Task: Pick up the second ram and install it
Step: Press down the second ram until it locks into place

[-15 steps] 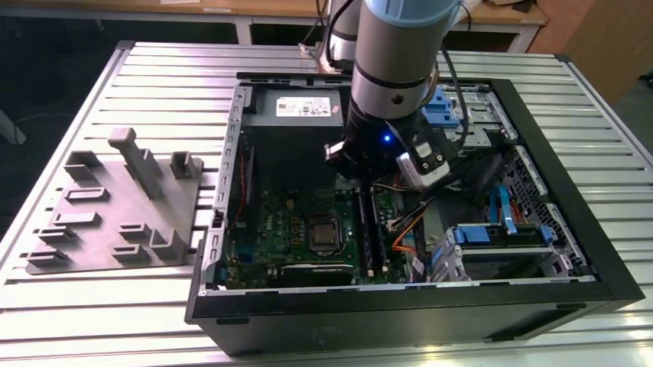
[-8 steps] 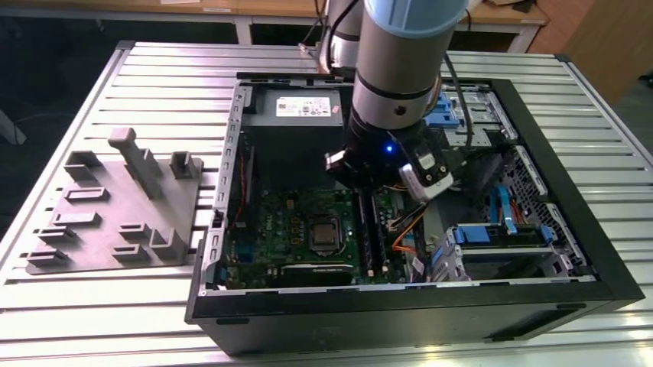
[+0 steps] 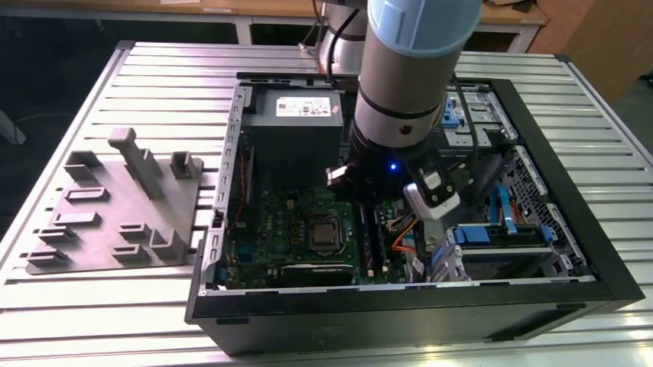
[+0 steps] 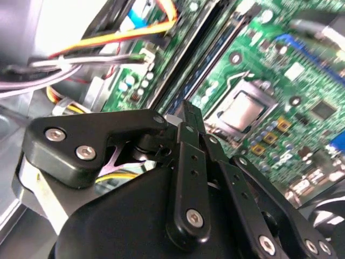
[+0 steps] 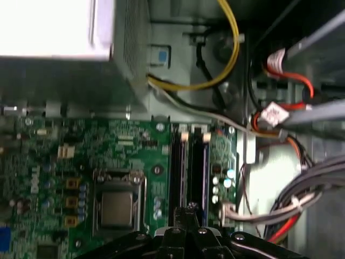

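Over the memory slots (image 5: 188, 172) of the green motherboard (image 5: 81, 156), the pincer (image 5: 190, 211) is pinched nearly shut, seemingly pressing the second ram (image 5: 177, 172) down, which needs a straight push.

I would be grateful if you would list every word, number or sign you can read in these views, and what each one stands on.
Little text can be read in any view.
White label on the power supply, exterior view: print too small to read.
Markings on the motherboard, first wrist view: "DELL", printed sideways; the rest blurred, unreadable.
White tag on the cables, first wrist view: nothing legible.
Blue sticker on the case wall, first wrist view: no readable characters.
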Robot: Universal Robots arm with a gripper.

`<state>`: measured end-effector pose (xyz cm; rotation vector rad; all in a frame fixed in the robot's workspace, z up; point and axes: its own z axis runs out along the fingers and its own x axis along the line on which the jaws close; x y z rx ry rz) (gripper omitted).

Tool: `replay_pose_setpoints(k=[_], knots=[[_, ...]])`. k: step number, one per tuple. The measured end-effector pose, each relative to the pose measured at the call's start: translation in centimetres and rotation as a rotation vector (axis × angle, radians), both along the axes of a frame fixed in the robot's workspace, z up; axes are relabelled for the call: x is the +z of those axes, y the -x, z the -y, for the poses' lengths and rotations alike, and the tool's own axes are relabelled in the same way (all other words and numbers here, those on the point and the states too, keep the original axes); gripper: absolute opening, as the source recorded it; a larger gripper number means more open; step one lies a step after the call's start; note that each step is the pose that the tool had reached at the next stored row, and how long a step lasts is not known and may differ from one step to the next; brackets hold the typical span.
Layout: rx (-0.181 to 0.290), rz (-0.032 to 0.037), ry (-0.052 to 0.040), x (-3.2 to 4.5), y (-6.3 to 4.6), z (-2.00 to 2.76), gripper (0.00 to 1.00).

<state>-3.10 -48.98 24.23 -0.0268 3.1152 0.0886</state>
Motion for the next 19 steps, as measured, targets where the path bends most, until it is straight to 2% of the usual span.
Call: replay_pose_setpoints(k=[6, 9, 12, 15, 19], knots=[[0.0, 0.0, 0.0, -0.03, 0.0, 1.64, 0.1], [0.0, 0.0, 0.0015, -0.03, 0.0, 2.19, 0.1], [0.0, -0.0004, 0.0082, -0.04, 0.0, 2.41, 0.1], [0.0, -0.0015, 0.0197, -0.03, 0.0, 2.54, 0.1], [0.0, -0.0015, 0.0219, -0.02, 0.0, 2.56, 0.1]])
